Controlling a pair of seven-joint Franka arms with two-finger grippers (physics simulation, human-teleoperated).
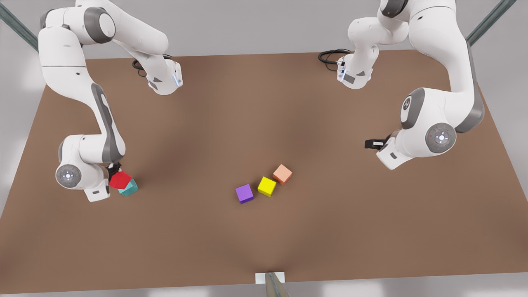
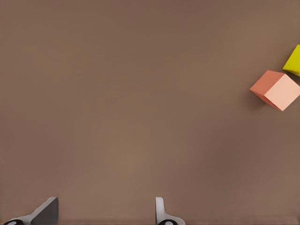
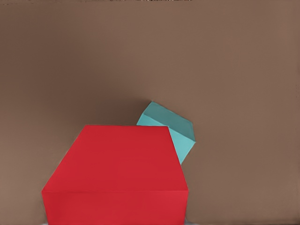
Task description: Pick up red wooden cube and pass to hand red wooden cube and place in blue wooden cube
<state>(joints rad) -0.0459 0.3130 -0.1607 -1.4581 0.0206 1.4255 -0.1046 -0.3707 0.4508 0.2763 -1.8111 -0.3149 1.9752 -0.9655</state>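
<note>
A brown desk (image 1: pixel 264 231) is seen from above, with a white robot arm at each side. At the front view's left, the right gripper (image 1: pixel 112 173) is low over the desk and grips the red wooden cube (image 1: pixel 120 180) between its dark fingers. The red cube is directly above the blue wooden cube (image 1: pixel 129 188), a teal block resting on the desk and partly covered by the red one. Whether the two cubes touch cannot be told. In the right wrist view the red wooden cube (image 3: pixel 117 173) sits large and close to the camera, with the blue wooden cube (image 3: pixel 174 131) peeking out behind it at a different angle.

At the front view's right, the left gripper (image 1: pixel 371 144) hangs above the desk, well apart from every cube, and that arm waits. The left wrist view shows its two fingertips (image 2: pixel 47 212) spread wide with nothing between them, over bare desk (image 2: pixel 131 103).

Near the middle of the desk three more cubes sit in a short slanted row: a purple cube (image 1: pixel 244 193), a yellow cube (image 1: pixel 267 186) and a salmon-orange cube (image 1: pixel 282 174), close together. The left wrist view also catches the salmon-orange cube (image 2: pixel 276 90) and a corner of the yellow cube (image 2: pixel 293 61).
</note>
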